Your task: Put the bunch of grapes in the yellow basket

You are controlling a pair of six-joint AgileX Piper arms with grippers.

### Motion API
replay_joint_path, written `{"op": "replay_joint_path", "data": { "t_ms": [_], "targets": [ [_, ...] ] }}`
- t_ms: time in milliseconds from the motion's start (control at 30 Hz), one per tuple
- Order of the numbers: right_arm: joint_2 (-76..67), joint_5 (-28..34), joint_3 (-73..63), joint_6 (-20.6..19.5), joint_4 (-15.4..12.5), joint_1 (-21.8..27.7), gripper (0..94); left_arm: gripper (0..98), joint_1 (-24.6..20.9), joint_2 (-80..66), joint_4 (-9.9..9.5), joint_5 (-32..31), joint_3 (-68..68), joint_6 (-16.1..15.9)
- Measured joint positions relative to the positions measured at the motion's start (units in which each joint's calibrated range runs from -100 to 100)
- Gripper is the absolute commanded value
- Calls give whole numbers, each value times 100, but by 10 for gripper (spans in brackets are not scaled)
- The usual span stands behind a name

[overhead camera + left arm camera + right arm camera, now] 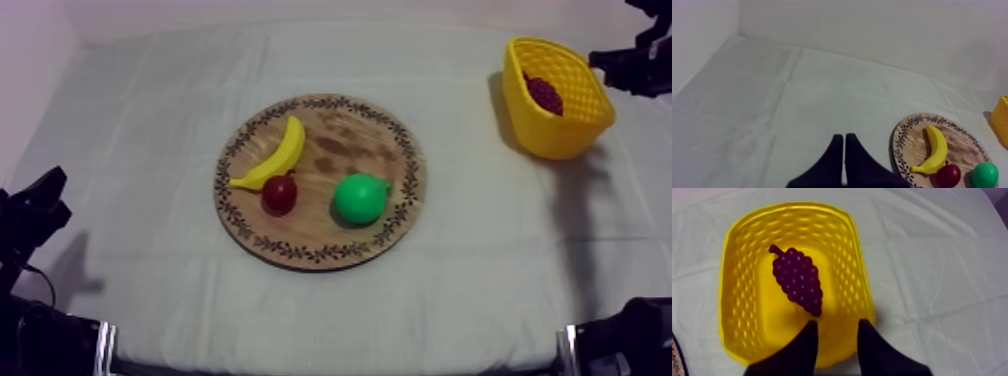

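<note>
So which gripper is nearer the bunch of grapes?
Right. The right gripper hangs open over the yellow basket holding the bunch of grapes; the left gripper sits shut to the left of the wooden board.

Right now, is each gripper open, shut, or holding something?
Left gripper: shut, holding nothing, near the wooden board.
Right gripper: open, empty, over the yellow basket with the bunch of grapes inside.
</note>
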Motion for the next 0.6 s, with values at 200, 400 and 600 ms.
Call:
{"op": "replay_joint_path", "data": {
  "t_ms": [200, 400, 600],
  "targets": [
    [-711, -331, 799, -83, 112, -4, 174, 1, 0, 0, 0, 0, 0, 0],
    [-1433, -607, 1563, -96, 112, -40, 126, 1, 0, 0, 0, 0, 0, 0],
    [-2284, -953, 2437, 15, 48, -127, 42, 1, 0, 0, 0, 0, 0, 0]
  ]
}}
